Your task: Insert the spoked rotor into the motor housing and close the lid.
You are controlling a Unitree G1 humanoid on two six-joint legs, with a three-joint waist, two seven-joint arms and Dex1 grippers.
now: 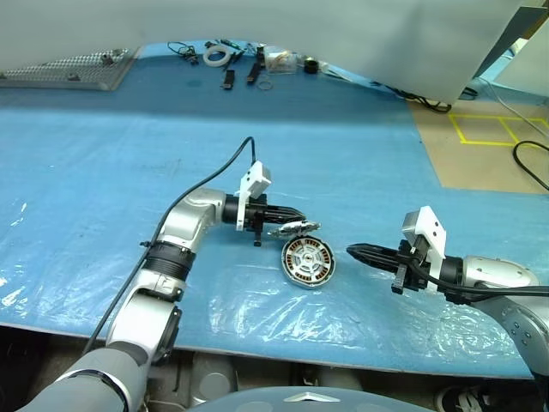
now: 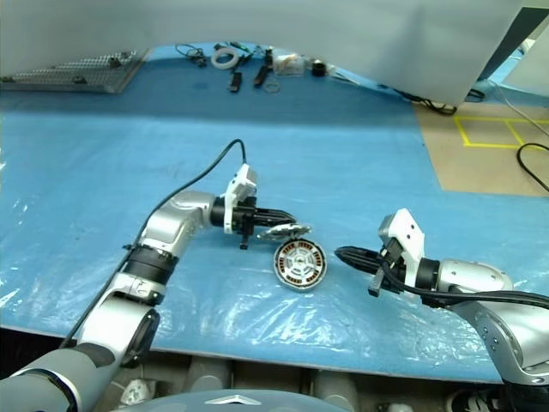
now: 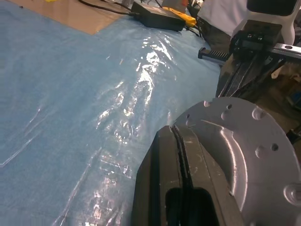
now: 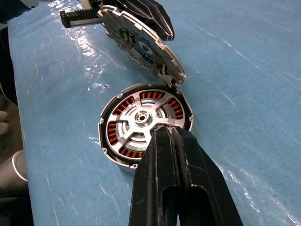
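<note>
Holding the flat silver-white lid (image 4: 141, 44) pinched in my left fingers (image 1: 287, 220), tilted just above the copper-wound silver motor housing (image 1: 307, 262) with its spoked rotor (image 4: 141, 117) already seated, ready to close it, my right fingers (image 1: 364, 254) pressed together nearby.

Matt silver metal lid (image 3: 244, 141), copper-wound shiny metal motor housing (image 4: 141, 123), glossy crinkled blue plastic sheet (image 1: 103, 172).

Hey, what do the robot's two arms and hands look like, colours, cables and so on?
Both arms are rounded silver-grey metal segments with black joint rings. Each left hand and right hand ends in two slim, tapered black fingers. A white boxy camera block sits on each wrist, and a black cable runs along each arm.
</note>
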